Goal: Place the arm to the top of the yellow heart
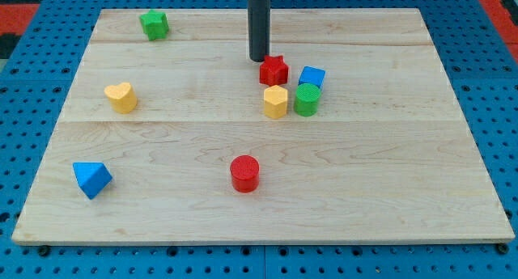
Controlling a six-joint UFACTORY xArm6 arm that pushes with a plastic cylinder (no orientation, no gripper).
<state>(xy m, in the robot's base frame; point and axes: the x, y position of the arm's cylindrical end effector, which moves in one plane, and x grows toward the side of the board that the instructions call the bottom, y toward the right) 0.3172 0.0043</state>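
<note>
Yellow heart [121, 96] — well to view's left of my tip [258, 60]

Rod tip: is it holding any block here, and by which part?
Nothing is held. My tip stands free, just up-left of the red star, far right of the yellow heart.

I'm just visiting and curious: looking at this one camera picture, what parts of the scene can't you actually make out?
- The rod above my tip: cut off by the view's top edge, so the arm is unseen.
- Whether my tip touches the red star: too close to tell.
- The blue block: partly hidden behind the green cylinder, so its shape is unclear.
- The green block at the view's top left: too small to name its shape.
</note>
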